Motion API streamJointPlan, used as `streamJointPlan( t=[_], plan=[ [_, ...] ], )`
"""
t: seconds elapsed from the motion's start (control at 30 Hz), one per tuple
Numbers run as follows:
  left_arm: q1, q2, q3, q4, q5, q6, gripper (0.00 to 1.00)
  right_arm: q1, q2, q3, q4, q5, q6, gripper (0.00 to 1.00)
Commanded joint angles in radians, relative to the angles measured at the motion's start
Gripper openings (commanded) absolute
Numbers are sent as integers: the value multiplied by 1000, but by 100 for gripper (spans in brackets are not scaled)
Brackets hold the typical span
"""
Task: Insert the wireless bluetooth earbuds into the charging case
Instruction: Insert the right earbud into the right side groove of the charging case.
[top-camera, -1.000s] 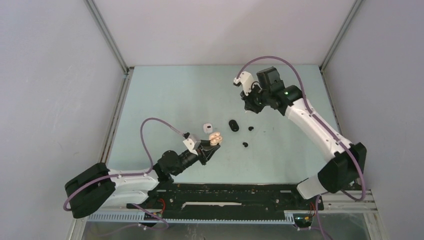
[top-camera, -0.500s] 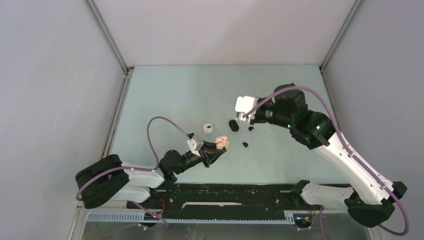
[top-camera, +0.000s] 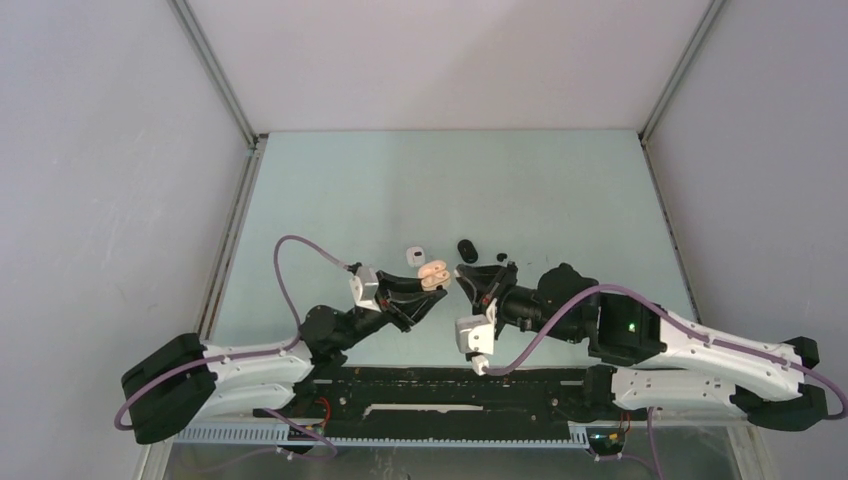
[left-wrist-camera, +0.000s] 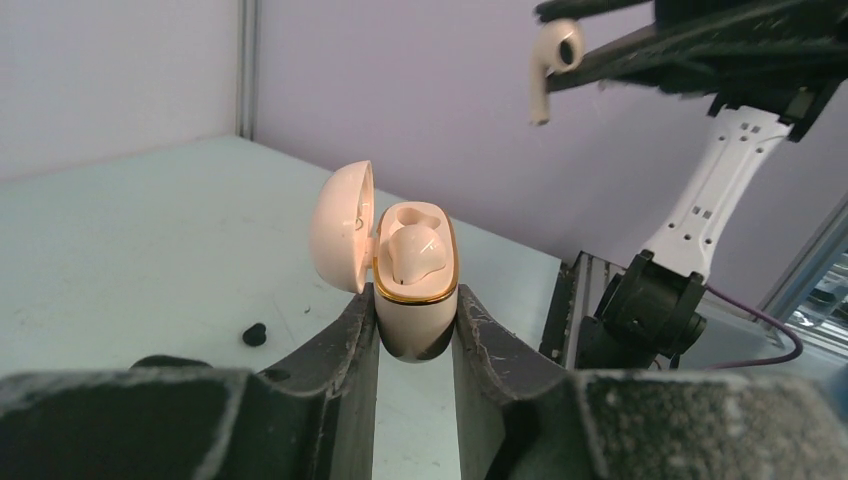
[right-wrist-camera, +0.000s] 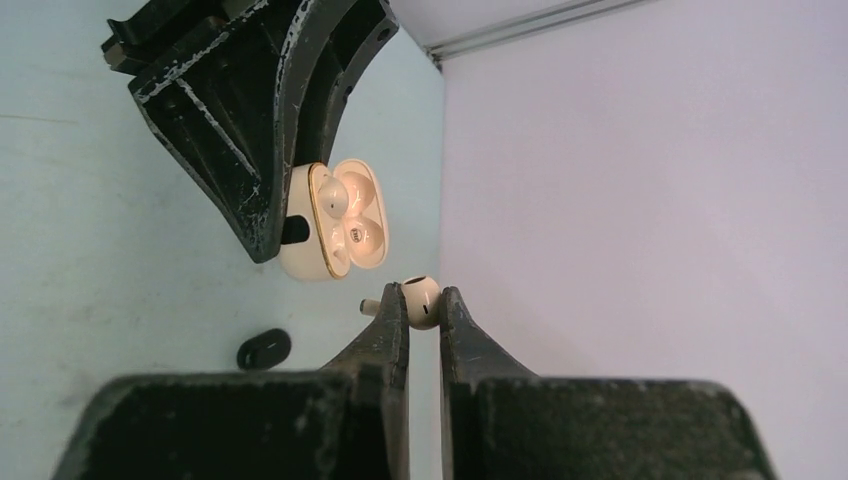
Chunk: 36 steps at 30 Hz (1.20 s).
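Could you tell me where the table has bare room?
Bare: the table's far half behind the white case and black case, and the right side past the black bud. Crowded: where left fingers hold the pink case beside right fingers pinching an earbud.

Even, diffuse light leaves only faint shadows on the pale table (top-camera: 330, 190). In the left wrist view the charging case (left-wrist-camera: 415, 305) at centre is sharp and warmly lit, the earbud (left-wrist-camera: 547, 65) at upper right softer, the bottom foreground dark and blurred.

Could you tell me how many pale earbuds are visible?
2: a white earbud in the right end effector, a cream earbud seated in the left end effector's open case; others may be hidden.
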Motion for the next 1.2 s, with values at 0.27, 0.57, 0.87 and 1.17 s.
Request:
streamJointPlan(
  t=[0.27, 0.57, 0.87, 1.17],
  plan=[
    [-57, -75, -10, -5, 23, 139, 0, 24, 57, -123, 363, 15, -48, 0],
    [-62, -85, -14, -3, 7, 153, 0, 12, 64, -123, 337, 20, -30, 0],
    [-62, -95, -24, 9, -23, 145, 0, 8, 65, -123, 300, 19, -38, 0],
    [-62, -108, -26, 1, -34, 153, 0, 8, 65, -123, 270, 26, -49, 0]
  ],
)
